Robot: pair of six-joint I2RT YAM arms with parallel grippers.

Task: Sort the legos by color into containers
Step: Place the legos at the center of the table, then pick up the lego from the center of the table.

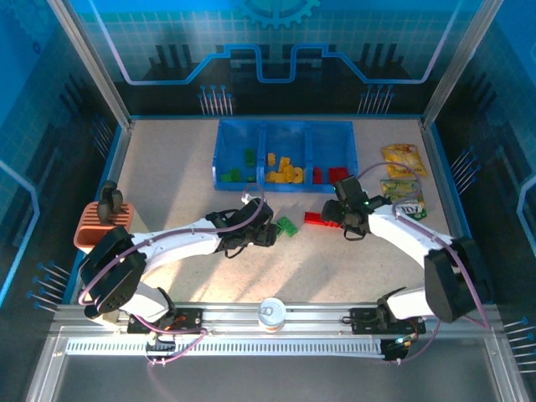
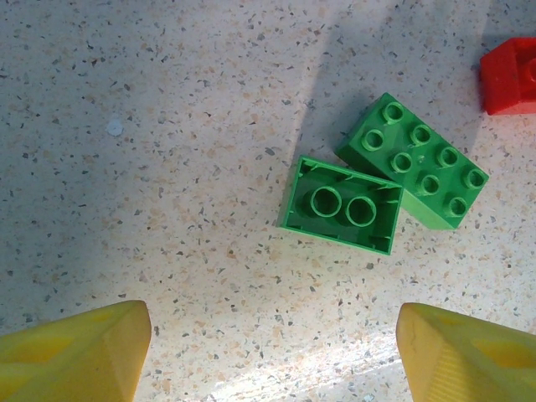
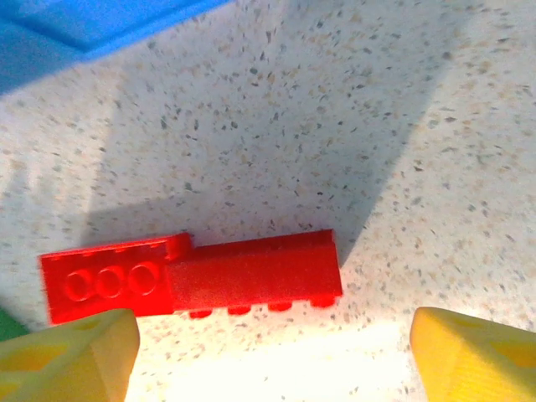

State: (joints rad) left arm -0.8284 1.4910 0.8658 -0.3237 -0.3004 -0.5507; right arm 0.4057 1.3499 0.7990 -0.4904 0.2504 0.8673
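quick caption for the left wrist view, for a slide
Open yellow fingers hover over a studs-up green lego touching a flipped green lego on the speckled table; red lego at upper right.

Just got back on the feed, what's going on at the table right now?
Both arms are mid-sort. The left end effector hangs open over two green legos on the table, one flipped studs-down. The right end effector, also open, is above red legos lying end to end. Neither holds anything. The blue tray already has greens in its left compartment, yellows in the middle, reds on the right.
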